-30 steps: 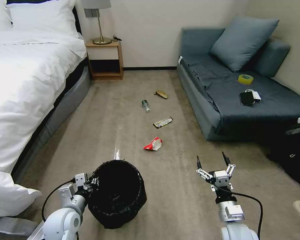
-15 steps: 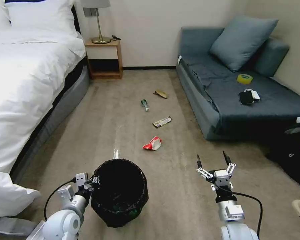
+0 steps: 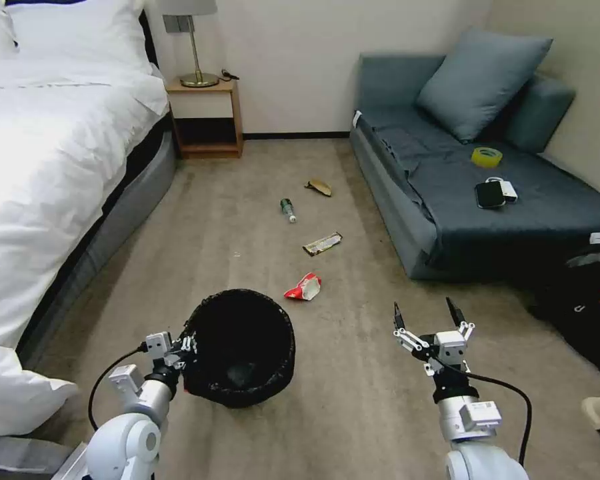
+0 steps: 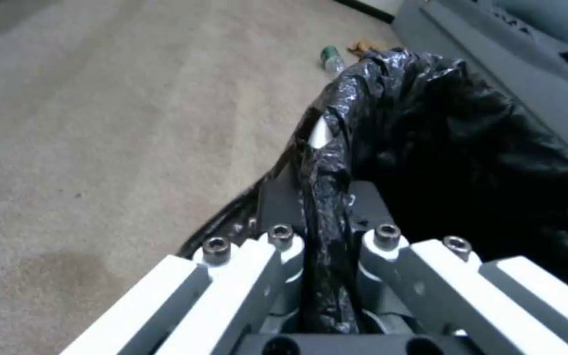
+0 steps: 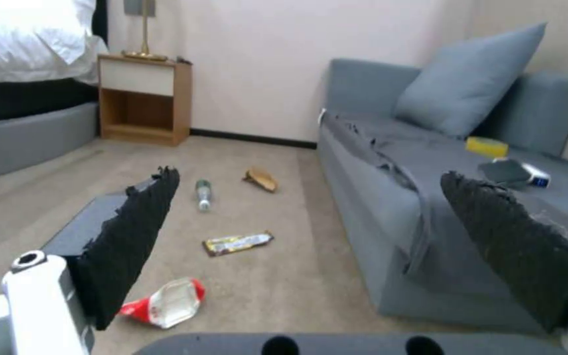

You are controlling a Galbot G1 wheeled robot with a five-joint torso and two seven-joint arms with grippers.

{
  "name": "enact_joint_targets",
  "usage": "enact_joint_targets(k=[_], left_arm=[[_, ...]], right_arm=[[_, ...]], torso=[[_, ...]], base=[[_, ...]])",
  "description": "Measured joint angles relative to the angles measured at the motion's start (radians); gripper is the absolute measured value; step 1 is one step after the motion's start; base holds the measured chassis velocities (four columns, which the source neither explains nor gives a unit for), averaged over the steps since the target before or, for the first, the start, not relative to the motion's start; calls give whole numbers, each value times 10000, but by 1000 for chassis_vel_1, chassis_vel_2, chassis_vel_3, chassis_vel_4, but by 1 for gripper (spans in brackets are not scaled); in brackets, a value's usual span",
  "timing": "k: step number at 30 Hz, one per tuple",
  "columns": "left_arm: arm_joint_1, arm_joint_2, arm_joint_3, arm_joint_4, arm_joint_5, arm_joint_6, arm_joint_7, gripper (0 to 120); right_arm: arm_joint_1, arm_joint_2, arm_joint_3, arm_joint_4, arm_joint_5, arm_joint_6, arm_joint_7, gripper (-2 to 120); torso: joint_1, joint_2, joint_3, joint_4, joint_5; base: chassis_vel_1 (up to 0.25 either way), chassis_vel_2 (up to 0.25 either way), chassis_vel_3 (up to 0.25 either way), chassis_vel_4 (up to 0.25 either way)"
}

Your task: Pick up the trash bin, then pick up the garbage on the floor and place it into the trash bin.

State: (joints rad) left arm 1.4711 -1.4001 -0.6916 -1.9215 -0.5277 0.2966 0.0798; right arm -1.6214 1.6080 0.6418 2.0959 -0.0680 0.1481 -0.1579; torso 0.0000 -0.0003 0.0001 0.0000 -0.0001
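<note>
My left gripper (image 3: pixel 182 348) is shut on the rim of the trash bin (image 3: pixel 241 347), a round bin lined with crinkly black plastic (image 4: pixel 429 123), held low over the carpet. The garbage lies ahead on the floor: a red-and-white wrapper (image 3: pixel 304 287) (image 5: pixel 165 307) just beyond the bin, a gold-brown snack wrapper (image 3: pixel 323 244) (image 5: pixel 238 243), a small bottle with a green label (image 3: pixel 287 209) (image 5: pixel 202 194), and a tan crumpled wrapper (image 3: pixel 320 187) (image 5: pixel 261 178). To the right of the bin, my right gripper (image 3: pixel 426 315) hangs open and empty over the carpet.
A white bed (image 3: pixel 53 153) runs along the left and a grey-blue sofa (image 3: pixel 487 200) along the right, carrying a yellow tape roll (image 3: pixel 487 157) and a black phone (image 3: pixel 490 194). A nightstand (image 3: pixel 205 120) stands at the far wall. A black bag (image 3: pixel 590 307) sits at the right.
The bin has tipped from more upright to tilted toward me, its mouth now facing me more. The camera view has shifted slightly. My right gripper has stayed open.
</note>
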Motion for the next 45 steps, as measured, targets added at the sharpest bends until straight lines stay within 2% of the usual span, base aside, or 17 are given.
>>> enact_joint_targets(k=[8, 10, 15, 20, 29, 45], left_arm=[[2, 39, -137, -282, -135, -13, 79, 5], [7, 31, -141, -477, -197, -14, 92, 5], [17, 8, -223, -730, -295, -9, 91, 5], [34, -24, -406, -850, -345, -10, 126, 5], [127, -122, -519, -924, -373, -95, 201, 5], [112, -107, -874, -1096, -663, -157, 221, 5]], right_arm=[[-178, -474, -126, 223, 601, -984, -111, 100], [-233, -864, -164, 321, 917, -1464, -146, 100], [-244, -1599, -100, 359, 1477, -1977, -167, 100], [-257, -1758, -36, 287, 1597, -1857, -298, 100], [-276, -1589, -150, 105, 1306, -1429, -593, 100], [-360, -1445, -174, -56, 1048, -1310, -758, 100]], torso=[[0, 1, 0, 0, 1], [0, 1, -1, -1, 2], [0, 2, -1, 0, 2], [0, 3, -1, 0, 2], [0, 2, -1, 0, 1], [0, 3, -1, 0, 0]], base=[[0, 0, 0, 0], [0, 0, 0, 0], [0, 0, 0, 0], [0, 0, 0, 0], [0, 0, 0, 0], [0, 0, 0, 0]])
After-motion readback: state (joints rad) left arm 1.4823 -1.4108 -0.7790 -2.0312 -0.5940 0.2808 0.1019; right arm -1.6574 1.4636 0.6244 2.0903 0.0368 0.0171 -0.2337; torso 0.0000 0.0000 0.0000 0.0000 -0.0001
